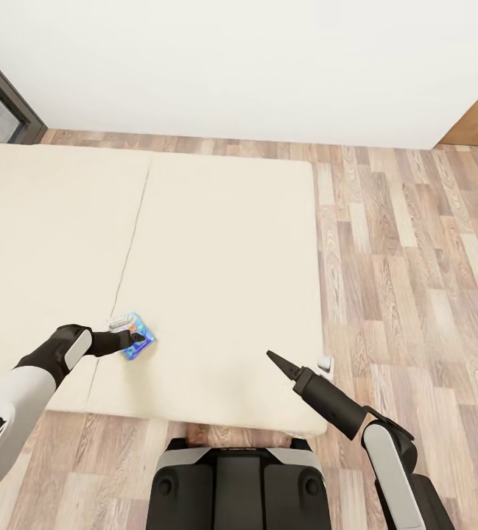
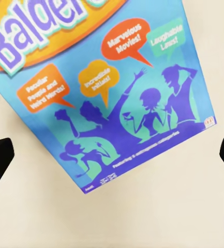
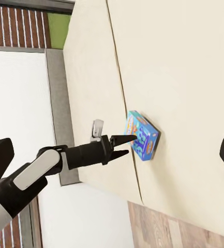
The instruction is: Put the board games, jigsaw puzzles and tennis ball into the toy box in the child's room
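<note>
A small blue board game lies flat on the beige bed, near its foot edge at seven o'clock in the head view. The left gripper hovers just over it, jaws apart — the right gripper, at five o'clock above the mattress, also spread and holding nothing.

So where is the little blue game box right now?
In the head view the blue game box lies flat on the beige bed, near its front edge on the robot's left, just under the open left gripper.
</note>
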Motion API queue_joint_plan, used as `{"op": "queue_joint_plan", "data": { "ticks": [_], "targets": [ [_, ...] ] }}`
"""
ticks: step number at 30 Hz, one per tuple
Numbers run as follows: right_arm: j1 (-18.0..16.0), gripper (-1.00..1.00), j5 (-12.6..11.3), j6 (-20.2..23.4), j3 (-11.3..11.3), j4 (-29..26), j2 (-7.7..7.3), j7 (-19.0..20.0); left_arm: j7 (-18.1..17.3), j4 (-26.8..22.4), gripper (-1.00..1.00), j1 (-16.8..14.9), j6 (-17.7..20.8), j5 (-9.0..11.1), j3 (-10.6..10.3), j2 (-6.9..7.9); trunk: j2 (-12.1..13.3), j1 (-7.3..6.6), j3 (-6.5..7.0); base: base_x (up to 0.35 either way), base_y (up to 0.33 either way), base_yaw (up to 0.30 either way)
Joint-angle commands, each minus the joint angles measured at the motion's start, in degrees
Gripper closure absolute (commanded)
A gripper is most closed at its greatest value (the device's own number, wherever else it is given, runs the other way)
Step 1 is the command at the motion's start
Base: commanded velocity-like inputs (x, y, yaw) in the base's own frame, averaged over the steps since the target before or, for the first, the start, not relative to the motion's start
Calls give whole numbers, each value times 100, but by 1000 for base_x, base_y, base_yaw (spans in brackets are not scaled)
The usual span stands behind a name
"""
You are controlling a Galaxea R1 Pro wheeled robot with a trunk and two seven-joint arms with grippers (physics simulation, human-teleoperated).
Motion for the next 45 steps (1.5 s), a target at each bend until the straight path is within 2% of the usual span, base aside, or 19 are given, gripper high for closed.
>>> {"op": "queue_joint_plan", "data": {
  "ticks": [1,6,10,20,29,32,39,45],
  "targets": [
    [-3,-100,-14,43,-14,-2,6,11,-2,-5,-100,-2,14,33,-42,8,-9,3,-6,0,0,0],
    [-3,-100,-12,43,-14,-2,0,11,-10,-5,-100,-2,-2,32,-39,28,-9,3,-5,0,0,0],
    [-3,-100,-13,43,-14,-2,-1,11,-93,-5,-100,-2,-15,43,-36,132,-9,3,-5,0,0,0],
    [-3,-100,-12,43,-9,-1,0,3,-700,-30,-100,-16,-15,36,-16,245,-9,3,-5,0,0,0],
    [-4,-100,-12,53,-22,-2,-10,-96,-839,-366,-100,-58,88,39,6,599,-9,3,-5,0,0,0],
    [-7,-100,-12,58,-21,-5,-11,-227,-847,-400,-100,-108,132,39,66,651,-9,3,-5,0,0,0],
    [-8,-100,-12,67,-8,-27,2,-752,-845,-452,-100,-213,160,37,428,735,-9,3,-5,0,0,0],
    [-11,-100,-12,69,-6,-42,0,-971,-789,-482,-100,-240,143,31,544,780,-9,3,-5,0,0,0]
  ]
}}
